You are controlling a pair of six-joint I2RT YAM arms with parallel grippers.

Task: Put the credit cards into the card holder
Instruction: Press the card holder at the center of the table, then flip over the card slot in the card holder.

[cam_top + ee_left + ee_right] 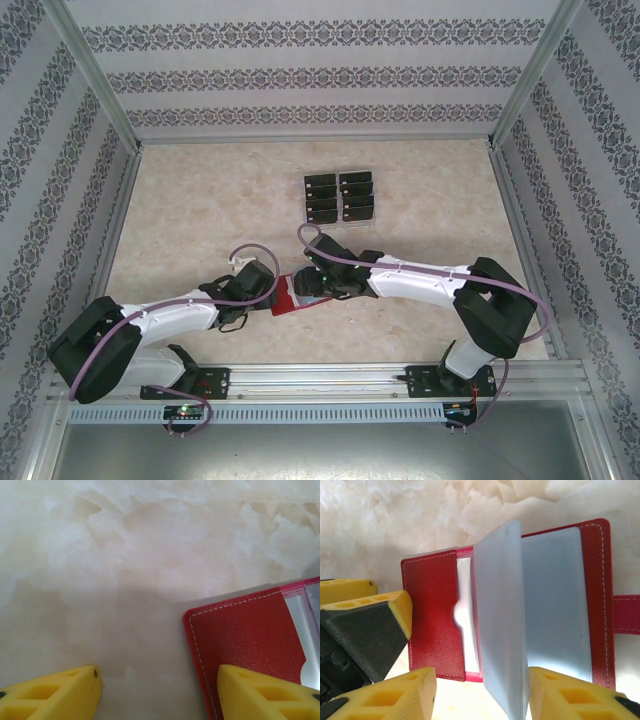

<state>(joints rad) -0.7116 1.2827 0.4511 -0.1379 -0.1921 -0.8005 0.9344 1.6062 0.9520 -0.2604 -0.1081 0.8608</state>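
Note:
The card holder (284, 297) lies open on the table between the two arms, a red wallet (432, 625) with grey translucent pockets (500, 615), one leaf standing upright. My left gripper (157, 690) is open; its right finger (265, 692) rests over the wallet's red left flap (245, 640), its left finger over bare table. My right gripper (482, 695) is open and straddles the wallet's near edge, the upright pocket leaf standing between its fingers, close to the right one. The credit cards (340, 197), small and black, sit in two columns at the back centre, away from both grippers.
The cards lie in a pale clear tray (340, 229). A red snap tab (626, 614) sticks out from the wallet's right side. Patterned walls and metal rails (515, 215) enclose the marbled tabletop (200, 210). The left gripper's finger (370, 625) sits beside the wallet's left flap.

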